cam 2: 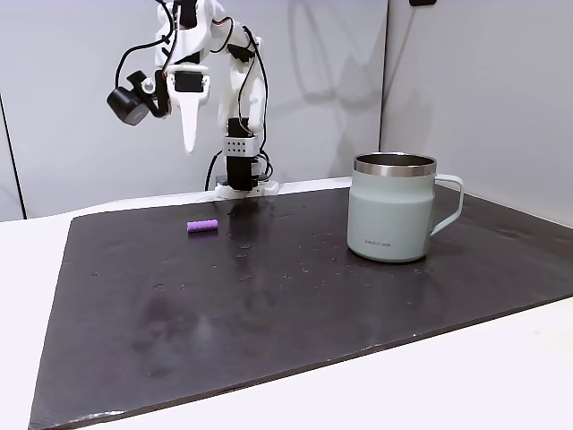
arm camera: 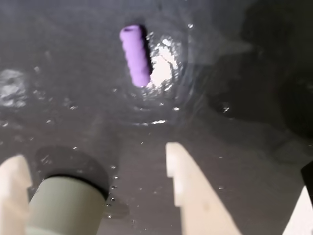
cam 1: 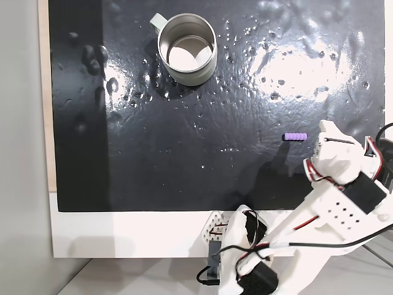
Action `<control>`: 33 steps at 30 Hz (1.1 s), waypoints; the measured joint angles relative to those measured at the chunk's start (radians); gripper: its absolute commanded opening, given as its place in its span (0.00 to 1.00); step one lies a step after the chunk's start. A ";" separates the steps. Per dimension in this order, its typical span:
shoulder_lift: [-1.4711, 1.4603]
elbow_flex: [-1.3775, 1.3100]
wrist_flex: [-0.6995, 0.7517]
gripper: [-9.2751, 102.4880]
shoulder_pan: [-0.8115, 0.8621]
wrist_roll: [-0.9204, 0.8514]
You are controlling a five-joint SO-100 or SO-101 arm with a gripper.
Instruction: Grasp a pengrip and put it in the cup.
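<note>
The hand [arm camera: 93, 161], fingers spread wide and empty, hovers just short of the pengrip [arm camera: 135, 55].

Arm raised, pincer [arm camera: 93, 171] pointing down, jaws parted, empty.

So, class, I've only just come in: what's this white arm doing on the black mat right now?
The white robot arm is going after the pengrip, a small purple ribbed tube lying flat on the black mat. The gripper hangs above the mat near the pengrip, holding nothing; in the wrist view its fingers are spread apart with the tube ahead of them. The cup, a metal mug with a side handle, stands upright well away from the tube, and the part of its inside that can be seen looks empty.
</note>
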 measured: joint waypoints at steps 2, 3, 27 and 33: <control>-0.052 -0.002 0.000 0.34 0.011 -0.015; -0.074 -0.002 -0.002 0.34 0.015 -0.020; -0.477 -0.061 -0.160 0.33 -0.028 -0.063; -0.529 -0.061 -0.192 0.31 -0.049 -0.067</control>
